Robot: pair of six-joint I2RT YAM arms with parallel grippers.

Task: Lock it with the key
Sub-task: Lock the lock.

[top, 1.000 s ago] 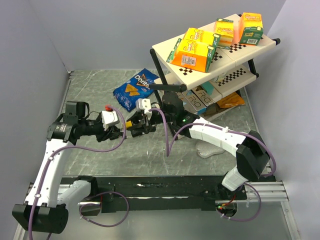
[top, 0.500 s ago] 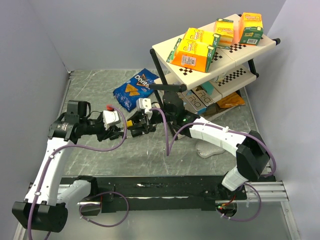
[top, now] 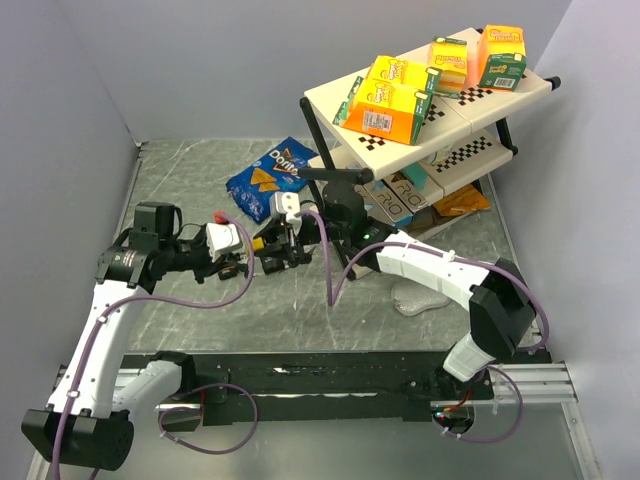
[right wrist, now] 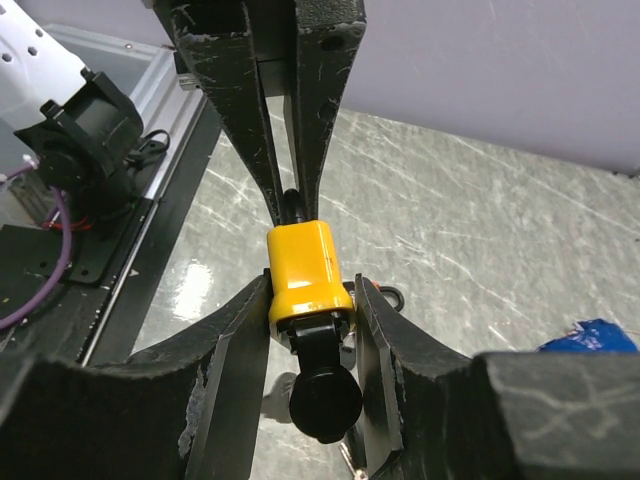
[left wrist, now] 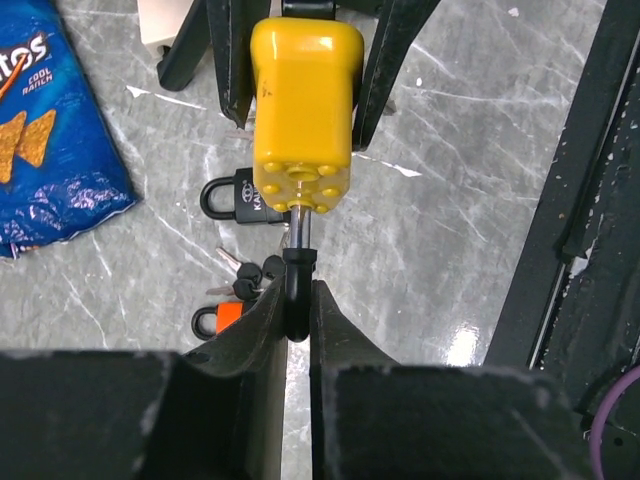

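Observation:
A yellow padlock (top: 263,246) is held off the table between my two grippers. My right gripper (right wrist: 312,290) is shut on the padlock's body (right wrist: 305,265), with its black shackle (right wrist: 324,395) pointing back toward the wrist. My left gripper (left wrist: 297,290) is shut on the black head of a key (left wrist: 299,272). The key's metal shaft goes into the keyhole in the padlock's underside (left wrist: 303,100). In the top view the left gripper (top: 247,260) meets the right gripper (top: 276,250) at the padlock.
On the table below lie a black padlock (left wrist: 232,195), an orange padlock (left wrist: 215,320) and loose keys (left wrist: 245,280). A blue Doritos bag (top: 268,178) lies behind. A two-tier shelf (top: 520,95) with boxes stands at the back right. A white object (top: 415,298) lies under the right arm.
Both grippers stay joined at the padlock. The left wrist has stayed in place; the right wrist has barely moved.

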